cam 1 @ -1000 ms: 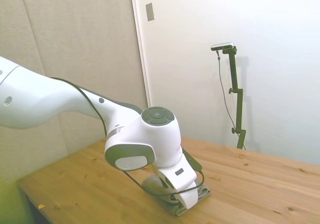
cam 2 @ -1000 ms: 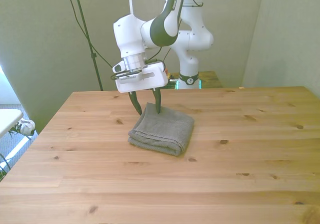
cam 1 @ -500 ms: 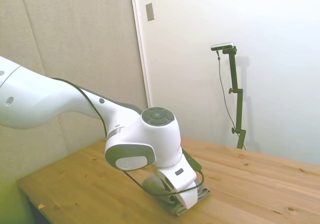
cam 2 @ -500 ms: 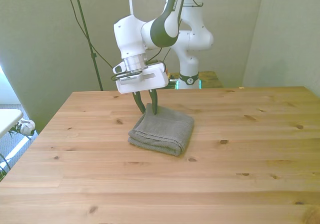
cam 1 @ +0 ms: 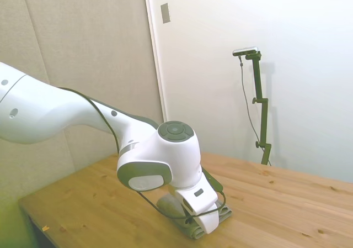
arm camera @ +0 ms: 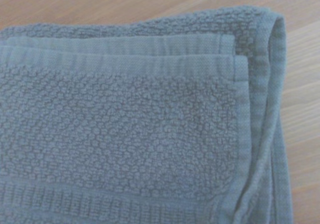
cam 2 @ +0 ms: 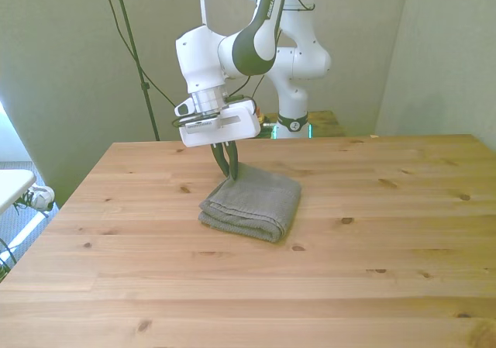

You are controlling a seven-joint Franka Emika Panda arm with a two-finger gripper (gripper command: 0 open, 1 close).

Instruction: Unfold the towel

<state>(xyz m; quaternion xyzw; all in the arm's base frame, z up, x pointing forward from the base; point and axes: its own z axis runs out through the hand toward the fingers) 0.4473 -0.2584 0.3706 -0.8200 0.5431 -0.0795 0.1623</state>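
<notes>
Wooden surface (cam 2: 372, 239) before plain walls. The towel (cam 2: 252, 202) lies folded near the middle of the surface, layered edges stacked at one corner in the wrist view (arm camera: 150, 129). The gripper (cam 2: 227, 170) stands at the towel's far corner, fingers drawn together, apparently pinching cloth there. Recommendation: confirm only the top layer is caught, lift modestly, then draw it away from the fold so lower layers remain flat.
</notes>
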